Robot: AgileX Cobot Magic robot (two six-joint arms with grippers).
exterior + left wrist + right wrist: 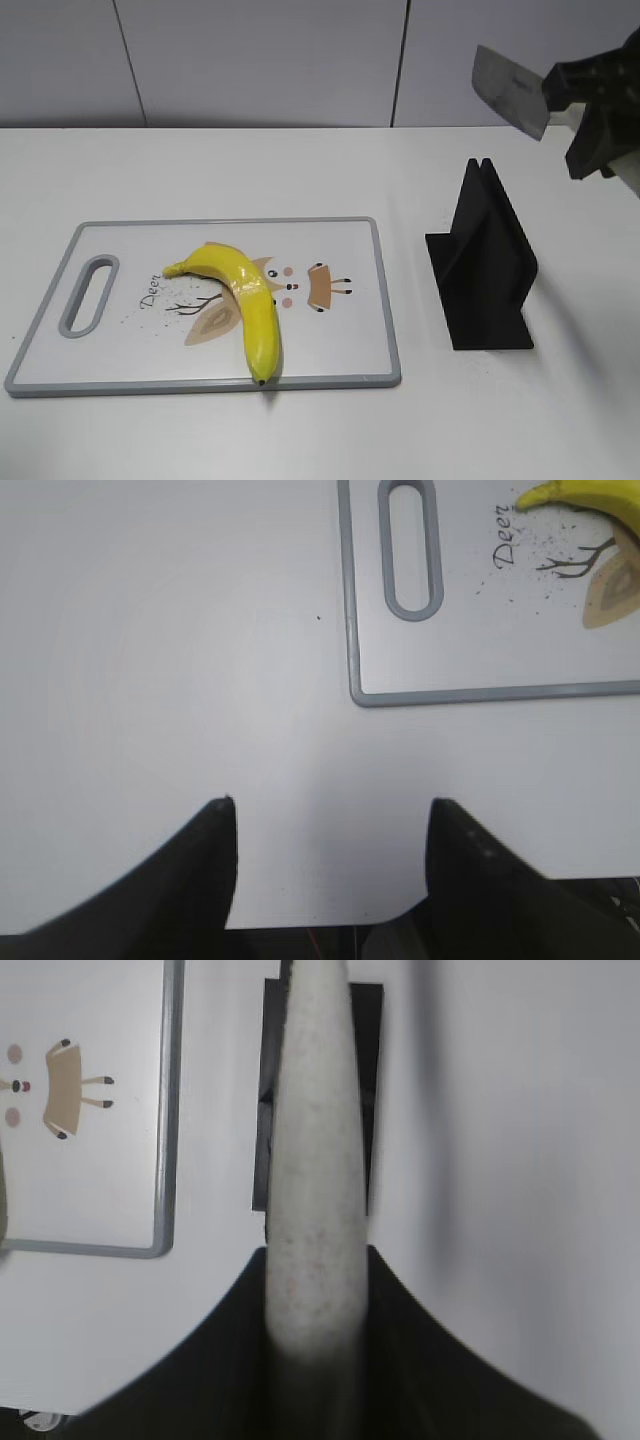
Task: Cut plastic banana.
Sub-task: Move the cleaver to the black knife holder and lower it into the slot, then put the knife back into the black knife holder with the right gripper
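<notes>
The yellow plastic banana (245, 295) lies curved on the white cutting board (120, 345), its dark tip near the board's front edge. Only its stem end shows in the left wrist view (570, 495). My right gripper (585, 110) is shut on a grey knife (510, 90) and holds it high at the upper right, above the black knife stand (485, 265). In the right wrist view the knife (318, 1160) runs straight out from the jaws (318, 1280) over the stand (268, 1110). My left gripper (330, 810) is open and empty over bare table, left of the board's handle end (410, 550).
The cutting board has a grey rim and a handle slot (88, 293) at its left end, with a deer drawing. The black stand sits to the right of the board on the white table (300, 430). A grey wall runs behind.
</notes>
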